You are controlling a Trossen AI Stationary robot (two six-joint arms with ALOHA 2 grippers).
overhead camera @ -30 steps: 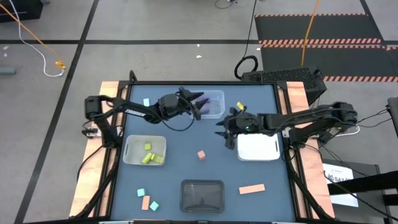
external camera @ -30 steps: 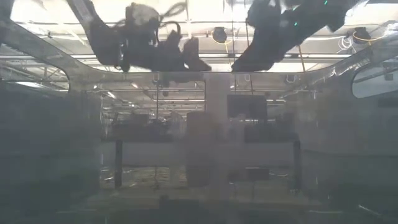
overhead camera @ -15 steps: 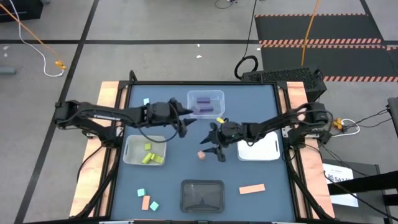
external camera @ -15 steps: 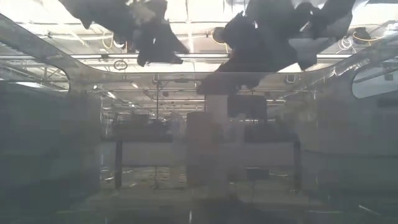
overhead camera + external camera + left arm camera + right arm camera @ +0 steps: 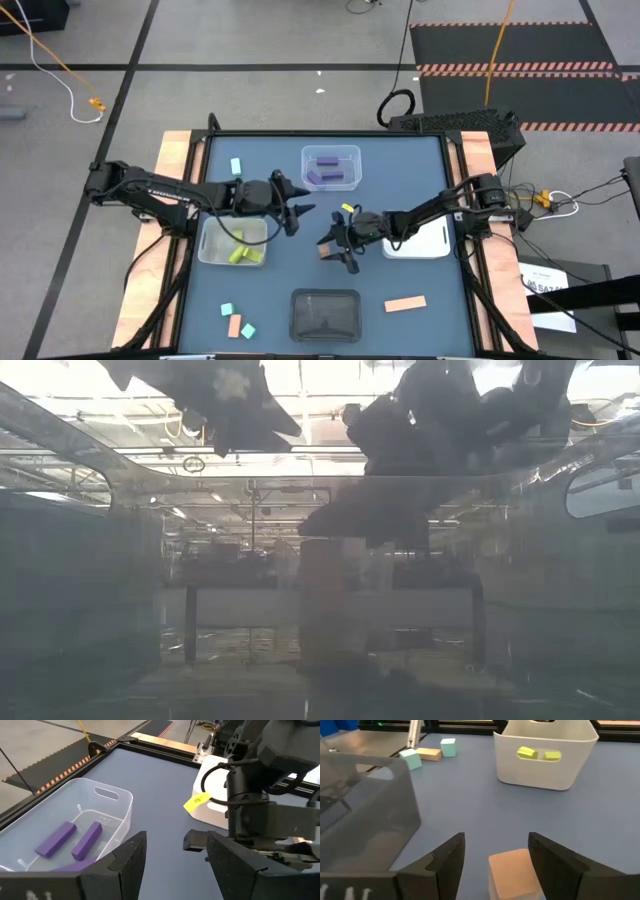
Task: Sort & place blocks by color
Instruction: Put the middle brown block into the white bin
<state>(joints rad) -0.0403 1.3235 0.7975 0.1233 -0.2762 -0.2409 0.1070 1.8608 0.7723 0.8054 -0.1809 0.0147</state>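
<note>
Right gripper (image 5: 495, 855) spread around salmon cube (image 5: 515, 872), cube's base cut off. Left gripper (image 5: 175, 855) parted, empty. Low view: murky, worktop (image 5: 400, 170) unreadable.

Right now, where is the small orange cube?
In the high view the orange cube lies mid-table between the open fingers of the right gripper, with the black tray nearest and the white tray to its right.

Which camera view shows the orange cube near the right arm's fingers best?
The right wrist view: the orange cube fills the foreground, sitting on the table between the open fingers. The high view shows only a small orange patch partly covered by the right gripper. The low and left wrist views do not show it.
</note>
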